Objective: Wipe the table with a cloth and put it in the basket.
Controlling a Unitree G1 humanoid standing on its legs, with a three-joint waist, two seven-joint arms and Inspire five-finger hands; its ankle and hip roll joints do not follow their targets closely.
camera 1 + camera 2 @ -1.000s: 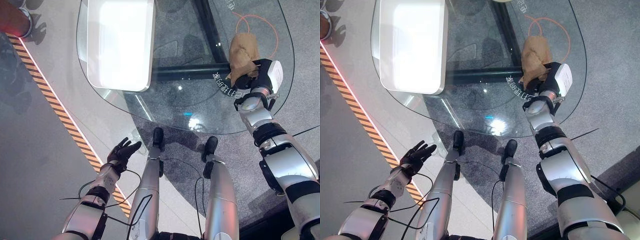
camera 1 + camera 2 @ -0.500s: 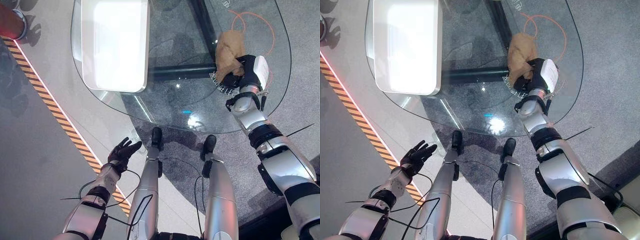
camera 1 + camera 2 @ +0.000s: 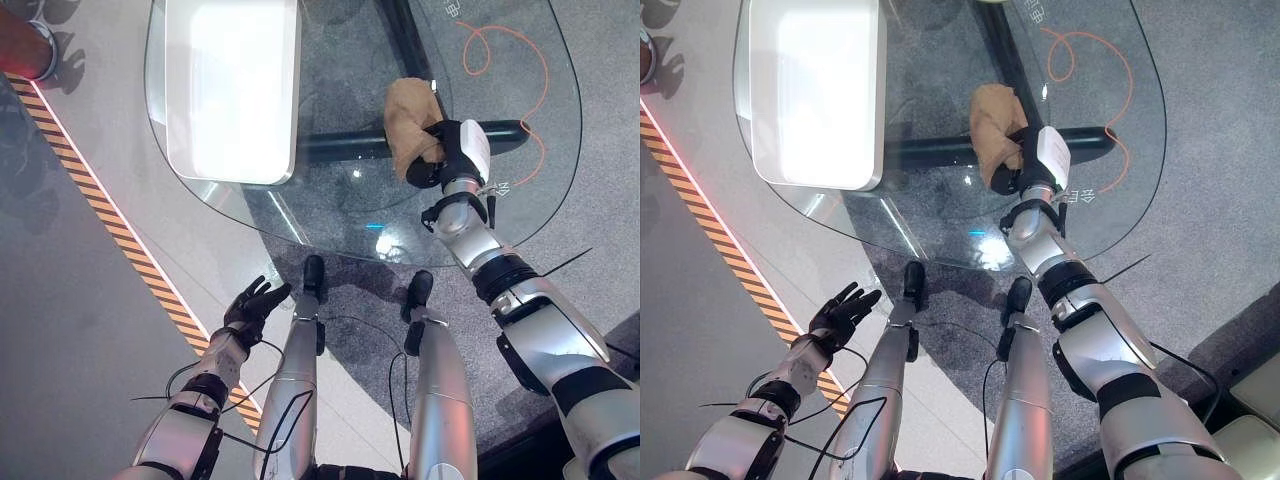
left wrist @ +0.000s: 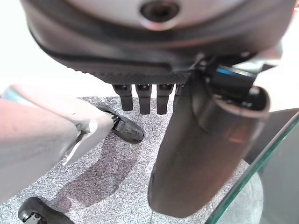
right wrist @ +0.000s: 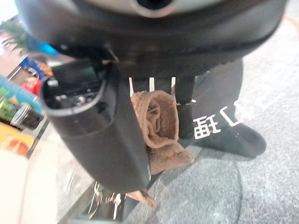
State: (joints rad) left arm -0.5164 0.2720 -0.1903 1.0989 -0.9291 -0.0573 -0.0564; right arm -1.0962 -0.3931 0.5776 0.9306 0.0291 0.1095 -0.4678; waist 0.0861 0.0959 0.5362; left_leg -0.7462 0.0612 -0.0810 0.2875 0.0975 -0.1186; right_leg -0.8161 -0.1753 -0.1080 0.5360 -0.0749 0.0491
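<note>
A crumpled brown cloth lies on the glass table, near its middle, over the dark crossbar below. My right hand is shut on the cloth's near end; in the right wrist view the cloth is bunched between thumb and fingers. My left hand hangs open beside the table's near edge, low over the floor, holding nothing. The left wrist view shows its fingers straight above the grey carpet.
A white rectangular tray sits on the table's left part. An orange printed line loops on the glass at the far right. A striped orange and black floor strip runs diagonally at the left.
My right hand has dragged the cloth leftward across the glass, from the right edge toward the middle. The left hand stays low and open.
</note>
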